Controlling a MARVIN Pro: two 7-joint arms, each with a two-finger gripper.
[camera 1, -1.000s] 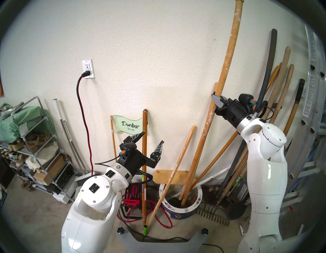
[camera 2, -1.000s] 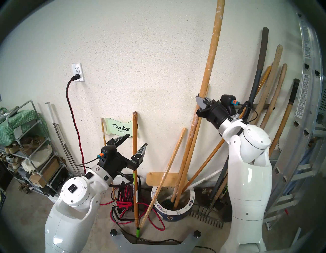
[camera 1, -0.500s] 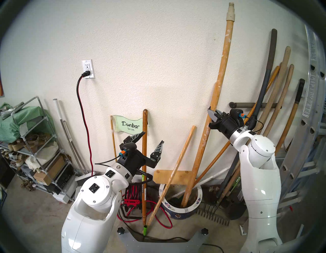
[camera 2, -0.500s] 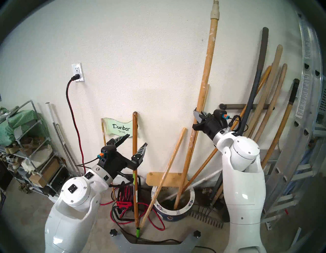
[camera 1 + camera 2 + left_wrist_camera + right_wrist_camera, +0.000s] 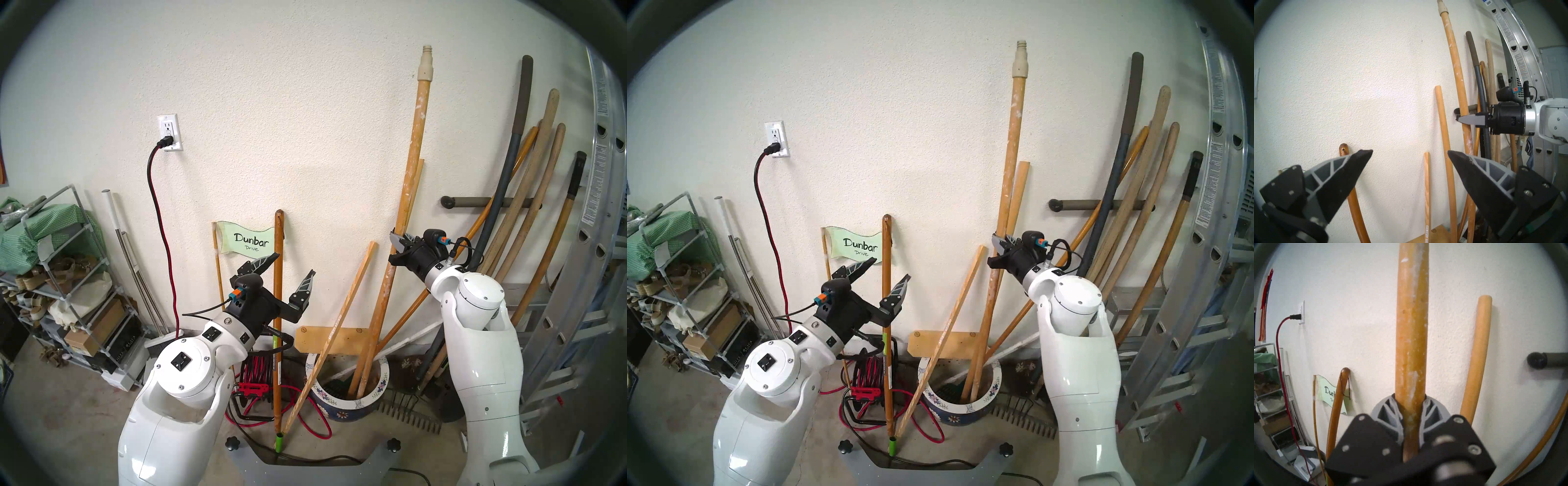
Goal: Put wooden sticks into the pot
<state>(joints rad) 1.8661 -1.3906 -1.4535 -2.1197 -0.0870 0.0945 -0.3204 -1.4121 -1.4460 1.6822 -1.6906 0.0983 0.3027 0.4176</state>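
Observation:
My right gripper (image 5: 397,237) is shut on a long wooden stick (image 5: 414,152), flecked with white paint and capped by a cream threaded tip. The stick stands nearly upright against the wall, its lower end inside the pot (image 5: 384,376), a dark blue planter with a white flowered rim. A smooth yellow-tan dowel (image 5: 419,176) stands just behind it, also down in the pot. The right wrist view shows the fingers (image 5: 1429,411) clamped on the stick (image 5: 1412,327), the dowel (image 5: 1478,353) to its right. My left gripper (image 5: 293,264) hangs open and empty left of the pot.
A flat wooden slat (image 5: 339,325) leans across the pot's rim, foot on the floor. A brown handle (image 5: 278,305) and a red cord reel (image 5: 258,376) stand left of the pot. Tool handles (image 5: 529,203), a rake (image 5: 410,417) and a ladder (image 5: 593,237) crowd the right.
My right gripper has come down and to the left with the paint-flecked stick; its threaded tip dropped into view and its lower end sank into the pot. The left arm has not moved.

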